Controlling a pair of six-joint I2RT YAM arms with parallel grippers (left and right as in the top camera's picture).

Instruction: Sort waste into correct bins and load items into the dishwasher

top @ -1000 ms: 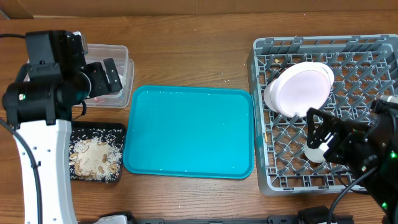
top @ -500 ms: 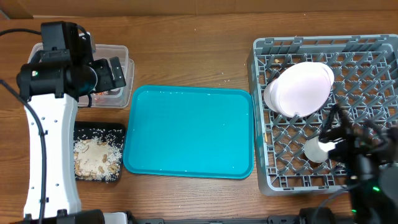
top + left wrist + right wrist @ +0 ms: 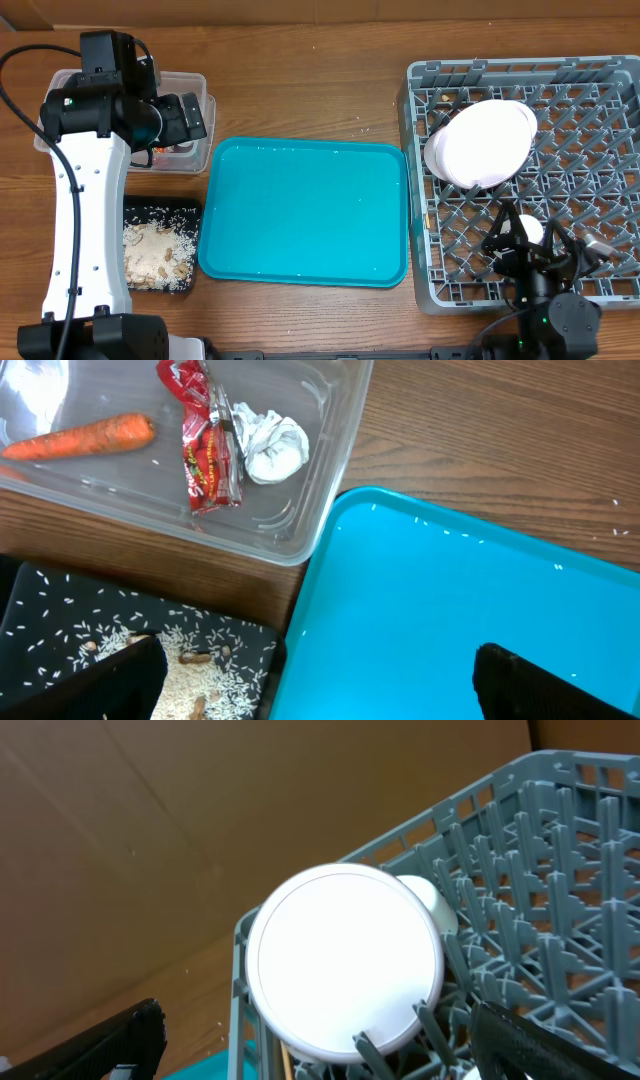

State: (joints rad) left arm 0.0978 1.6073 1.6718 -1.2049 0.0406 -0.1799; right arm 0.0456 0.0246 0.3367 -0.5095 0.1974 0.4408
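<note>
The right arm has pulled back; the left gripper (image 3: 190,118) hangs wide open over the clear tub (image 3: 195,80) at upper left. The right gripper (image 3: 530,245) is open and empty at lower right. On the right, the plate (image 3: 480,143) leans between pegs of the rack (image 3: 600,70), probably so it stays up.

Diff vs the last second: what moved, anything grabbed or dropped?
Right end effector backed off over the rack toward the near table edge, open and empty. Left end effector came down a little, open by the tub. Nothing grabbed or released. Plate and teal tray unchanged.
</note>
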